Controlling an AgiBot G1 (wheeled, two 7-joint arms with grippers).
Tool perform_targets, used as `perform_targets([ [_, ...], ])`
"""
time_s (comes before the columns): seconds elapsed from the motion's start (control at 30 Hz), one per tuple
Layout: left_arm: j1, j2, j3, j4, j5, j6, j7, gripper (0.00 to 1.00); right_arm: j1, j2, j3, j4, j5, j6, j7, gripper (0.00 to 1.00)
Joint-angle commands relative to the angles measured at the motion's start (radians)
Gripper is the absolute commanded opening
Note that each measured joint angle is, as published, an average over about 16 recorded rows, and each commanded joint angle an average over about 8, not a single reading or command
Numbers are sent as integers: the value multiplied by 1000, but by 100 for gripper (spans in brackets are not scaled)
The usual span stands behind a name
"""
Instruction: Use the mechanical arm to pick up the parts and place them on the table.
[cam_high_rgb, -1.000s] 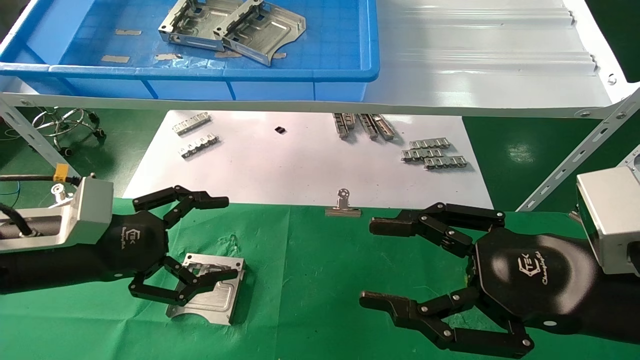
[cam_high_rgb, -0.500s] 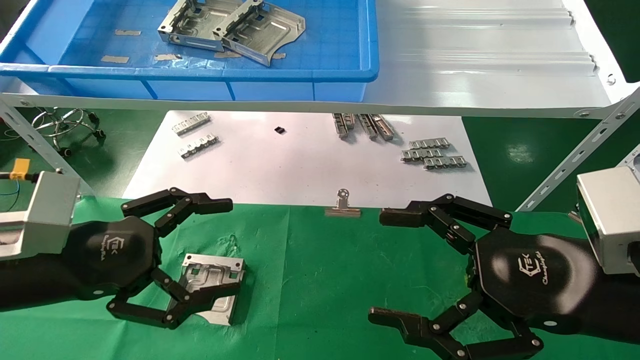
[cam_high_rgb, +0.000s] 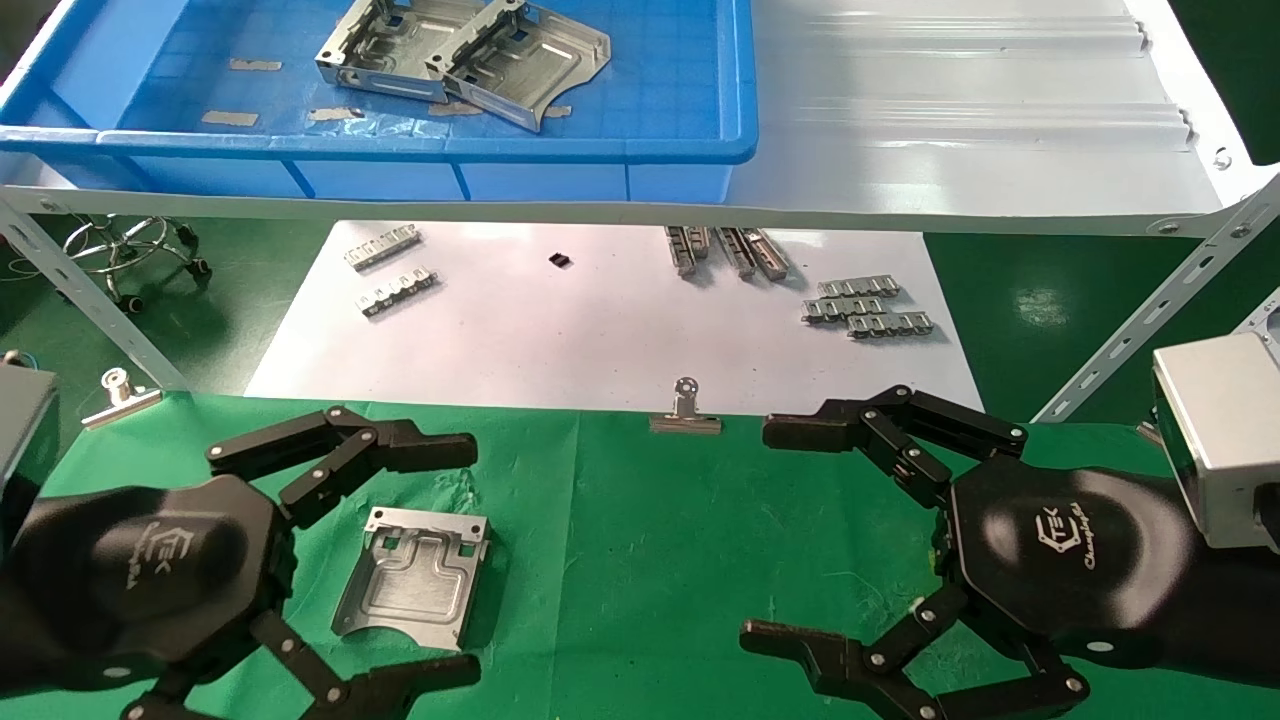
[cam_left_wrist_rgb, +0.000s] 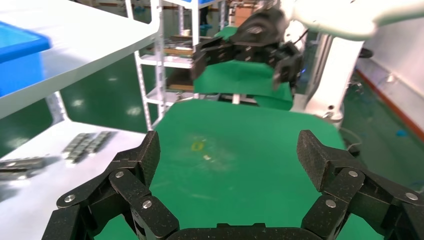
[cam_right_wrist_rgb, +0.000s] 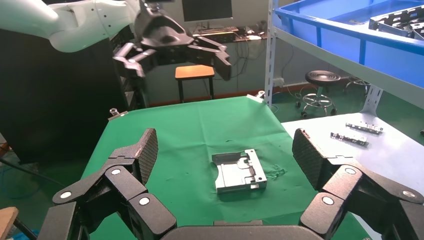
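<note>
One silver bracket (cam_high_rgb: 415, 580) lies flat on the green cloth table (cam_high_rgb: 620, 560); it also shows in the right wrist view (cam_right_wrist_rgb: 239, 171). My left gripper (cam_high_rgb: 470, 562) is open and empty. It is drawn back to the bracket's left, its fingers (cam_high_rgb: 430, 450) spread on either side and not touching it. In the left wrist view the left gripper (cam_left_wrist_rgb: 230, 155) frames bare cloth with a yellow mark (cam_left_wrist_rgb: 197, 146). My right gripper (cam_high_rgb: 758, 535) is open and empty over the cloth at the right, and it is open in its own view too (cam_right_wrist_rgb: 225, 147). Two more brackets (cam_high_rgb: 390, 45) (cam_high_rgb: 530, 62) lie in the blue bin (cam_high_rgb: 600, 150).
The bin stands on a white ribbed shelf (cam_high_rgb: 950, 130) above a white sheet (cam_high_rgb: 600, 330) with small notched strips (cam_high_rgb: 865, 308). Binder clips sit at the cloth's far edge (cam_high_rgb: 686, 410) and far left corner (cam_high_rgb: 120, 395). Angled shelf struts (cam_high_rgb: 1150, 310) stand at the right.
My left gripper has pulled back toward me and to the left; the bracket stays flat on the cloth. The right gripper has shifted slightly.
</note>
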Motion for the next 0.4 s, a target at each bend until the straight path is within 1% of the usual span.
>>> perform_targets([
  [0.03,18,-8,-17,-34,-11,-3,-26,100,0,0,0,0,0,0,0,100],
  [0.17,30,-14,-28,-57,-20,-6,-38,100,0,0,0,0,0,0,0,100],
  [0.4,25,-12,-23,-45,-18,-7,-30,100,0,0,0,0,0,0,0,100],
])
